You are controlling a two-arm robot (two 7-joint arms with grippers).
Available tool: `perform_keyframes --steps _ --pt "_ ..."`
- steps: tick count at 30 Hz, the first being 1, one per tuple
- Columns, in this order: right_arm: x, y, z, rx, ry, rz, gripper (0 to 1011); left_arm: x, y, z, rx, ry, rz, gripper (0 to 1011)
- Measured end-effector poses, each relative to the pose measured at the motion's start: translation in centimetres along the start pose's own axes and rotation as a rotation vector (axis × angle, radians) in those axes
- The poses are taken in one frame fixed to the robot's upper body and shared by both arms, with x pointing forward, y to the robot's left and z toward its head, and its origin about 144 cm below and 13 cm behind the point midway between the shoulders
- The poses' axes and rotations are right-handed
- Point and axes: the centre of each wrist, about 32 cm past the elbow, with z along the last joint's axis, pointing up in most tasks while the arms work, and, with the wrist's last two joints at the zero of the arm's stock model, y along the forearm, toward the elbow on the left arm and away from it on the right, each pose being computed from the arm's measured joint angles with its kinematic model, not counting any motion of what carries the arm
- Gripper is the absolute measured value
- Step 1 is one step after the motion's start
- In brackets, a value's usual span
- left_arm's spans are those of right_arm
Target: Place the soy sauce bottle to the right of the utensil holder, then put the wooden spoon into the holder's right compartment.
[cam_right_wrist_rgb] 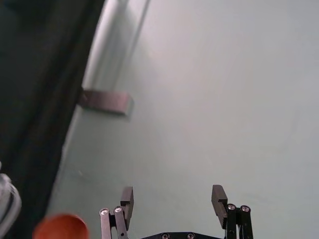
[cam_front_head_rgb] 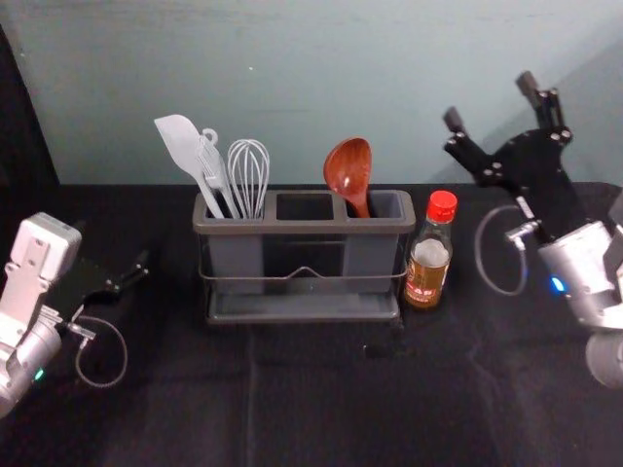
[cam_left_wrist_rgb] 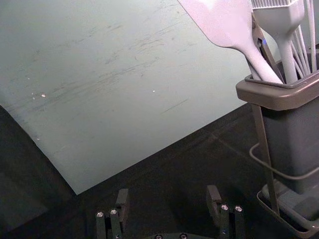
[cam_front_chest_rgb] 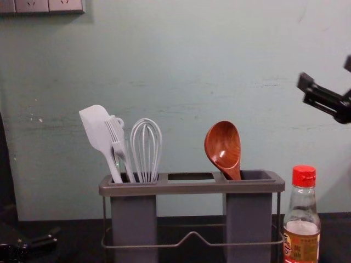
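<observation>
The wooden spoon (cam_front_head_rgb: 348,173) leans bowl up in the utensil holder's (cam_front_head_rgb: 307,227) right compartment (cam_front_head_rgb: 388,204) near the table's (cam_front_head_rgb: 311,399) far edge, the soy sauce bottle (cam_front_head_rgb: 428,265) just beside the holder's right end, the right claw (cam_front_head_rgb: 490,100) wide above that edge and the left claw (cam_front_head_rgb: 112,247) wide to the holder's left

Pale spatula (cam_front_head_rgb: 179,138), one, blade up, leaning left; pale pronged utensil (cam_front_chest_rgb: 115,131), one, just beside it; wire whisk (cam_front_head_rgb: 248,175), one, loops up, at the right of the group. Grey-green wall (cam_front_head_rgb: 292,78), scuffed, behind. Socket panel (cam_front_chest_rgb: 49,5), wall-mounted, upper left in the chest view. Black cloth (cam_front_head_rgb: 311,409), beneath.
</observation>
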Motion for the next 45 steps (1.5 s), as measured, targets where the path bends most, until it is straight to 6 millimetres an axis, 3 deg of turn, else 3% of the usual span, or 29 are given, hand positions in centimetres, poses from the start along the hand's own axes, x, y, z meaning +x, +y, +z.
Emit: perform_keyframes --steps 11,18,27,35,45 --pt "2.7 -2.9 0.5 -0.290 -0.051 -0.035 1003 0.0 0.0 0.0 0.000 0.000 0.000 1011" --pt "3.2 -5.5 -1.1 -0.454 -0.055 -0.035 1002 0.0 0.0 0.0 0.000 0.000 0.000 1012" --pt "3.0 -7.5 -3.1 -0.541 -0.034 -0.047 1003 0.0 0.0 0.0 0.000 0.000 0.000 1011" --pt "2.7 -7.6 -3.5 -0.599 -0.022 -0.037 1002 0.0 0.0 0.0 0.000 0.000 0.000 1011" --pt "2.2 -4.9 -2.2 -0.642 -0.052 -0.055 1003 0.0 0.0 0.0 0.000 0.000 0.000 1011"
